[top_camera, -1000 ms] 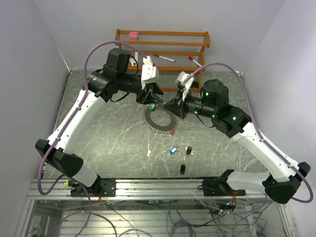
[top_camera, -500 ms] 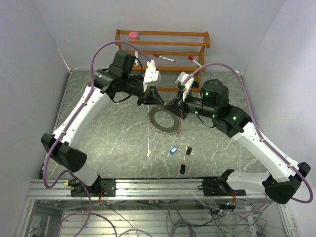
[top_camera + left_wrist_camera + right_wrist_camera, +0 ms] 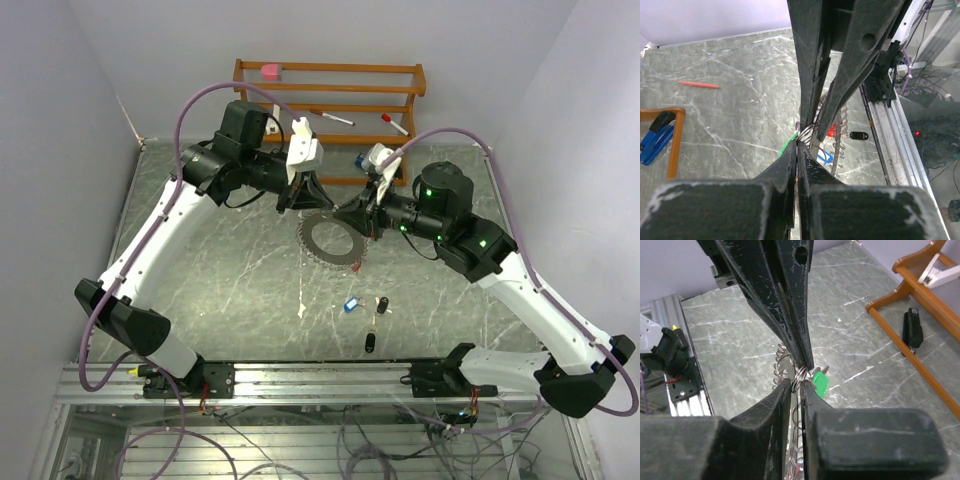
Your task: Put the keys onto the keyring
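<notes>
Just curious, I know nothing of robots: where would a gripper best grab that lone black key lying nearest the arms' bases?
Probably from straight above, pinching the black key across its narrow sides: it lies flat on the table, nothing touching it, its long axis running front to back.

left tool (image 3: 797,150): pinched shut | keyring (image 3: 838,125): at tips (green key (image 3: 786,146) beside)

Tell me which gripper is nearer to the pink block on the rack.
Left. The left gripper sits at the far rim of the ring, on the side toward the pink block. The right gripper meets it there from the right, farther from the block.
</notes>
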